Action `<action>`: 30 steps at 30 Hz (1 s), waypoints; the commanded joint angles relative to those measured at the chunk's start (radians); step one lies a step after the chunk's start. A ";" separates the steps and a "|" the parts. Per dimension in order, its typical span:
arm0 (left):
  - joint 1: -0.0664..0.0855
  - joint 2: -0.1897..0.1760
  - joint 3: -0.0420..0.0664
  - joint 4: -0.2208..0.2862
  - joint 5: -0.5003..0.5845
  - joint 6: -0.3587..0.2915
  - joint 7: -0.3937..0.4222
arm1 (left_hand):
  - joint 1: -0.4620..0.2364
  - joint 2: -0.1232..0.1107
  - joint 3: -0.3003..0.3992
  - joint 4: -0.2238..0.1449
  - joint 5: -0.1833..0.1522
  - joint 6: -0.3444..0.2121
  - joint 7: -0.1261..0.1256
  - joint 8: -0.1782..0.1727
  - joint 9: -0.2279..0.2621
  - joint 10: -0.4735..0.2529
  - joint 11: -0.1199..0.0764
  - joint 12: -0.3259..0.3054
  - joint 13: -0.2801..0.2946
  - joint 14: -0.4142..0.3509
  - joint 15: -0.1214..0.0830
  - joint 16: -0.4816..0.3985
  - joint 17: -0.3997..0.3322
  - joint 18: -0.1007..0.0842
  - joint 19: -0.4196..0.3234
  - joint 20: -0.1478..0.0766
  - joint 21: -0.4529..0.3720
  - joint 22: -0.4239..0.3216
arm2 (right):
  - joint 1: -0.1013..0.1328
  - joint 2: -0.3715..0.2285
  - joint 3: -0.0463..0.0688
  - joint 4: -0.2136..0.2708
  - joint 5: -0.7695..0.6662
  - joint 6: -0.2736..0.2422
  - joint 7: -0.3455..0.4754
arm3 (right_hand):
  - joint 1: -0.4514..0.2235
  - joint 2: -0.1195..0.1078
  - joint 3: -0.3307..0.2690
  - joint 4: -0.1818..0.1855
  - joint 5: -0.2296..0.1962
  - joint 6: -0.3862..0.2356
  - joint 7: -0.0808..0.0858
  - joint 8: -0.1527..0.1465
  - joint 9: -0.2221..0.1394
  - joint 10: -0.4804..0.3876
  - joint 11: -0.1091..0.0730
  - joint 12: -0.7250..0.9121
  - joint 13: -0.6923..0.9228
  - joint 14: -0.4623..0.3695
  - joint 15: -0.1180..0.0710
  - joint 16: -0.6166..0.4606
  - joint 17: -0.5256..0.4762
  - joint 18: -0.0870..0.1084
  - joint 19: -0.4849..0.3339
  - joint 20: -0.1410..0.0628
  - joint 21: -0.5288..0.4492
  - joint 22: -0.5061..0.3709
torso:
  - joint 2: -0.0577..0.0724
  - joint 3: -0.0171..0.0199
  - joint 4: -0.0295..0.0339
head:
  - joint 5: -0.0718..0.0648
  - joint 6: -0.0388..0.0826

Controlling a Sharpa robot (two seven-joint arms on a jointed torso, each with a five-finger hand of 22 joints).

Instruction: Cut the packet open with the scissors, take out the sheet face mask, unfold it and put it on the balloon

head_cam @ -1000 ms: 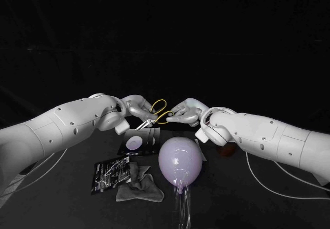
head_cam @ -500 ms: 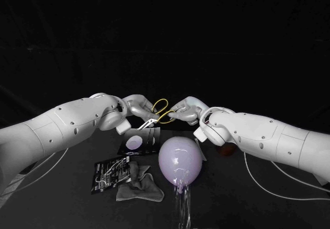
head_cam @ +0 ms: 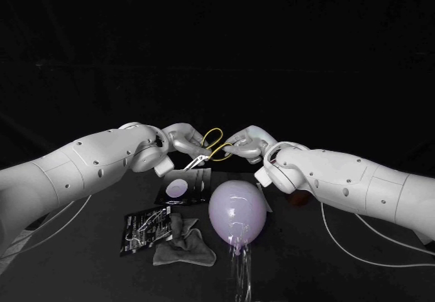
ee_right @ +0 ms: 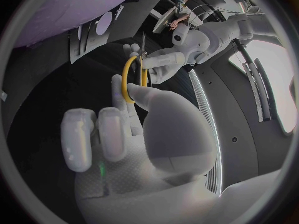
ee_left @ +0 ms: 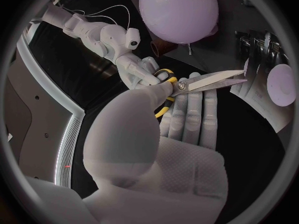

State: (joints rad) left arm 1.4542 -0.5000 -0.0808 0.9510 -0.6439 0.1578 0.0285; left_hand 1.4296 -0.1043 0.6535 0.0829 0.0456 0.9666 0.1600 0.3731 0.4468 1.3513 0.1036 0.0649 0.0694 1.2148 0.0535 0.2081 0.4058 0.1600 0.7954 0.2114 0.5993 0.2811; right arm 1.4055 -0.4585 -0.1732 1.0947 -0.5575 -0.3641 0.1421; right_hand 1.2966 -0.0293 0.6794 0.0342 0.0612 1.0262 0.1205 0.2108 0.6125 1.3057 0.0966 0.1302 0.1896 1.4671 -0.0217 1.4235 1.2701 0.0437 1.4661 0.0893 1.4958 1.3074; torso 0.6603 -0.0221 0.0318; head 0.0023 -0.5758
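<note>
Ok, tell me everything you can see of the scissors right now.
The scissors have yellow loop handles and silver metal blades, which look nearly closed. They are held in the air above the black table, beyond the balloon, blades angled down toward the robot's left. The left hand grips them around the pivot; the right hand holds the handle loops.

Yellow-handled scissors [ee_left: 201, 81], pale lilac balloon [head_cam: 237, 211], dark packet [head_cam: 186, 189] with lilac circle, black table [head_cam: 303, 280]
</note>
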 commanded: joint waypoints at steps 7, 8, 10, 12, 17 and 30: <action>0.000 0.010 -0.001 0.003 -0.010 -0.074 0.051 | -0.135 -0.123 -0.068 0.057 0.003 -0.119 0.045 -0.088 -0.034 -0.197 0.049 -0.005 -0.008 -0.174 0.068 -0.101 -0.030 -0.011 -0.122 0.061 -0.127 -0.076 | 0.003 0.005 0.002 0.001 0.007 -0.050 -0.036 | -0.021 -0.004 0.025 -0.019 0.004 0.006 -0.009 0.017 0.019 0.079 -0.059 -0.005 0.007 0.053 -0.012 0.004 -0.004 -0.018 0.042 -0.012 0.003 0.191 | -0.001 -0.0010 0.0010 | -0.008 -0.002; 0.000 0.010 -0.001 0.003 -0.010 -0.077 0.051 | -0.136 -0.130 -0.078 0.059 0.001 -0.126 0.048 -0.095 -0.037 -0.212 0.053 -0.005 -0.008 -0.186 0.073 -0.108 -0.034 -0.011 -0.131 0.066 -0.141 -0.085 | 0.003 0.006 0.002 0.000 0.007 -0.055 -0.041 | -0.023 -0.005 0.026 -0.020 0.005 0.006 -0.009 0.018 0.021 0.081 -0.060 -0.005 0.008 0.052 -0.012 0.004 -0.005 -0.018 0.042 -0.013 0.002 0.191 | 0.000 -0.0005 0.0005 | -0.008 -0.002; 0.000 0.013 -0.001 0.001 -0.013 -0.087 0.052 | -0.139 -0.141 -0.101 0.064 0.004 -0.148 0.055 -0.111 -0.047 -0.253 0.064 -0.006 -0.009 -0.218 0.085 -0.127 -0.044 -0.014 -0.154 0.076 -0.173 -0.104 | 0.003 0.009 0.002 -0.004 0.005 -0.070 -0.054 | -0.026 -0.006 0.030 -0.024 0.008 0.007 -0.010 0.021 0.025 0.084 -0.061 -0.005 0.009 0.052 -0.013 0.004 -0.006 -0.018 0.042 -0.014 0.002 0.191 | 0.000 -0.0008 0.0006 | -0.007 -0.003; 0.000 0.015 -0.001 -0.002 -0.015 -0.098 0.050 | -0.130 -0.142 -0.136 0.067 0.003 -0.174 0.066 -0.130 -0.058 -0.320 0.081 -0.004 -0.008 -0.256 0.101 -0.145 -0.059 -0.018 -0.172 0.079 -0.208 -0.126 | 0.003 0.011 0.002 -0.008 0.001 -0.081 -0.065 | -0.029 -0.007 0.034 -0.028 0.012 0.008 -0.011 0.023 0.028 0.087 -0.062 -0.005 0.011 0.052 -0.014 0.004 -0.006 -0.018 0.042 -0.014 0.002 0.191 | 0.000 -0.0007 0.0006 | -0.006 -0.003; 0.000 0.022 -0.002 -0.019 -0.022 -0.134 0.048 | -0.098 -0.122 -0.217 0.077 0.004 -0.209 0.088 -0.154 -0.074 -0.379 0.100 -0.002 -0.007 -0.305 0.119 -0.145 -0.084 -0.028 -0.173 0.080 -0.252 -0.159 | 0.004 0.027 0.002 -0.027 -0.017 -0.111 -0.103 | -0.033 -0.008 0.038 -0.032 0.013 0.009 -0.012 0.026 0.033 0.092 -0.063 -0.006 0.013 0.052 -0.015 0.004 -0.007 -0.018 0.042 -0.015 0.002 0.192 | 0.000 -0.0006 -0.0002 | -0.007 -0.004; 0.000 0.055 -0.002 -0.106 -0.010 -0.210 0.075 | 0.003 -0.070 -0.444 0.146 0.004 -0.221 0.107 -0.168 -0.098 -0.435 0.119 0.000 -0.006 -0.365 0.139 -0.143 -0.135 -0.045 -0.171 0.080 -0.321 -0.211 | -0.002 0.129 0.002 -0.155 -0.031 -0.159 -0.193 | -0.041 -0.007 0.049 -0.042 0.010 0.010 -0.014 0.031 0.043 0.101 -0.066 -0.006 0.018 0.050 -0.017 0.001 -0.018 -0.017 0.040 -0.018 -0.001 0.189 | 0.002 -0.0020 0.0020 | -0.014 0.001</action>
State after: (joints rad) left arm 1.4526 -0.4488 -0.0841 0.8528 -0.6665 0.0027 0.0701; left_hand 1.4226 -0.1758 0.2225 0.2224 0.0498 0.7494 0.1951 0.2086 0.3500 0.9213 0.2216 0.0631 0.0628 0.8543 0.1922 0.0679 0.2735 0.1291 0.6270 0.2912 0.2822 0.0722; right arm 1.4044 -0.3358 -0.1712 0.9520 -0.5710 -0.4956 -0.0108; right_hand 1.2587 -0.0462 0.7233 -0.0096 0.0698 1.0342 0.1087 0.2364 0.6195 1.3445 0.0833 0.1289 0.2058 1.4631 -0.0323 1.4231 1.2529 0.0436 1.4691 0.0783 1.4949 1.3080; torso 0.6612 -0.0236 0.0328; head -0.0107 -0.5757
